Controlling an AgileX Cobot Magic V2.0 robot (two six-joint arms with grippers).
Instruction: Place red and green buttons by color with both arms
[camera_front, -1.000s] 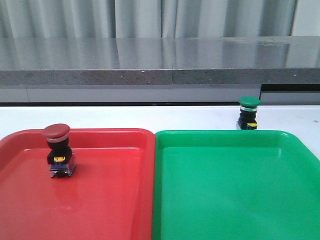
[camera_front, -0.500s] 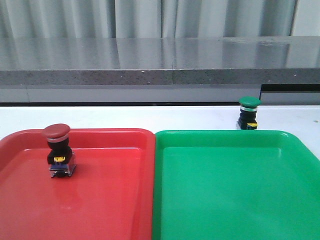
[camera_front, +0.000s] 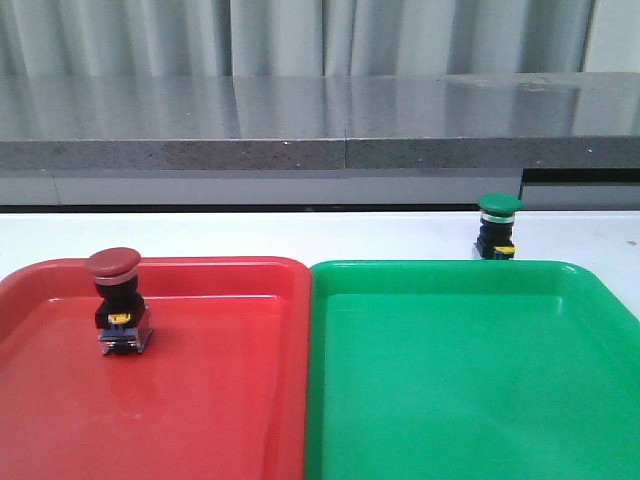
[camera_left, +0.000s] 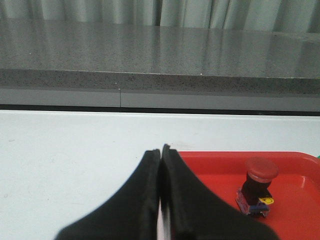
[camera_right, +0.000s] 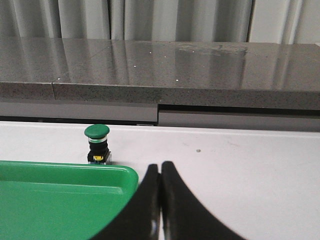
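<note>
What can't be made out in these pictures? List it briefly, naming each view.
- Front view: both arms are out of frame; the near edges of the red tray and green tray are cut off.
- Front view: the green button has its base hidden behind the green tray's rim.
- Left wrist view: the red button shows a yellow tag whose print is too small to read.

glossy plastic red tray (camera_front: 200, 400), glossy green tray (camera_front: 470, 400), speckled polished stone ledge (camera_front: 300, 110), matt white table (camera_front: 300, 232)

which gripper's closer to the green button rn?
Right. The right gripper sits just short of the green button, off to one side. The left gripper is over by the red tray.
</note>
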